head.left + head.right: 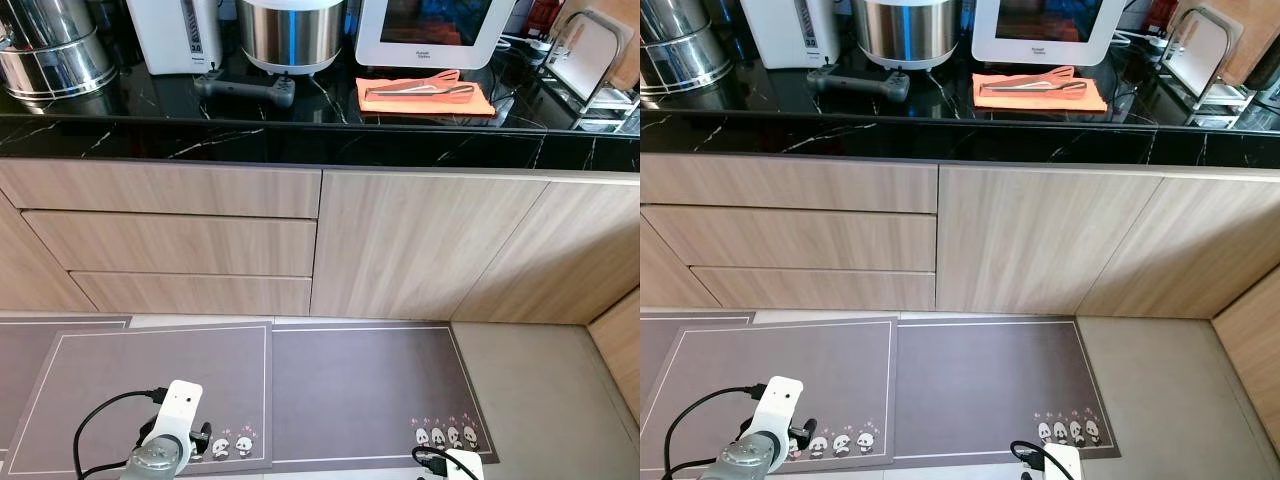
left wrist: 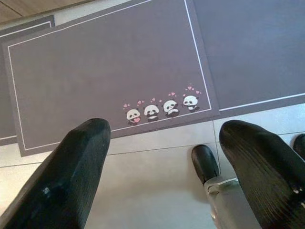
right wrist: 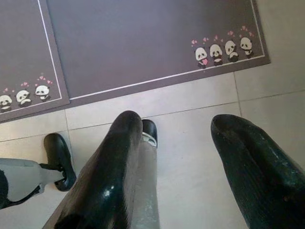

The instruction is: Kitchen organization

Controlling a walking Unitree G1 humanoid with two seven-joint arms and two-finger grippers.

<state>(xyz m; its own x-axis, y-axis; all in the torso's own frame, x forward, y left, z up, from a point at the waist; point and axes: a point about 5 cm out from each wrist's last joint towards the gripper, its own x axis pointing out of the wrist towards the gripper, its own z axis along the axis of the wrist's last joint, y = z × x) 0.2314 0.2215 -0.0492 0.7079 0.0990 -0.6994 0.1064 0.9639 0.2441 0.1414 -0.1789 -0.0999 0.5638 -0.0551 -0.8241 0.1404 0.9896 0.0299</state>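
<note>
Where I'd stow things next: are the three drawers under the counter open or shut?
Shut. All three drawers sit flush with the cabinet door beside them, and only thin seams show between the fronts.

I see black marble counter (image 1: 300, 135) carrying orange cloth (image 1: 425, 97) with tongs (image 1: 420, 89) on it, steel cooker (image 1: 292, 35), white appliance (image 1: 432, 30); tiled floor (image 2: 157, 181) carries grey panda mats (image 1: 360, 395)

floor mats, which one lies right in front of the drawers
The left panda floor mat, below the three-drawer stack. The right panda mat lies before the plain cabinet door instead; both grippers hang open above the floor.
</note>
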